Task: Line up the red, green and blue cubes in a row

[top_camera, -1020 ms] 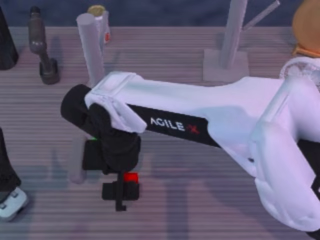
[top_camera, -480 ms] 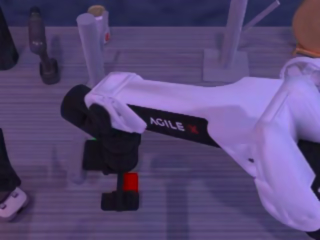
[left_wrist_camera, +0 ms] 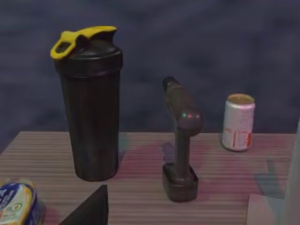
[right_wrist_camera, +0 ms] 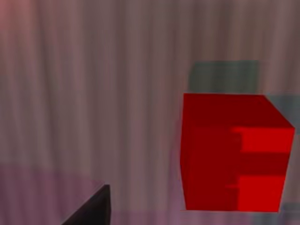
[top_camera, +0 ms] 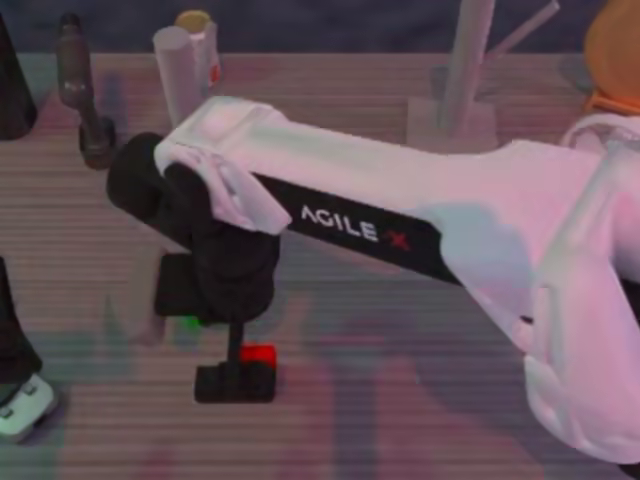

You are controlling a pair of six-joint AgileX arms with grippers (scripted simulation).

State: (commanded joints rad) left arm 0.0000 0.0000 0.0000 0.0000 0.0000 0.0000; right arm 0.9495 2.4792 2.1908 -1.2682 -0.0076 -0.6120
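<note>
The right arm reaches across the table from the top view's right, its gripper low over the boards toward the front left. The red cube sits right against the gripper's black fingers, on their right side; whether the jaws are clamped on it or merely beside it cannot be told from here. The right wrist view shows that red cube large and close, resting on the striped tabletop. A sliver of the green cube peeks out under the wrist. The blue cube is hidden. The left gripper sits at the left edge, facing a black shaker bottle, a drill and a can.
</note>
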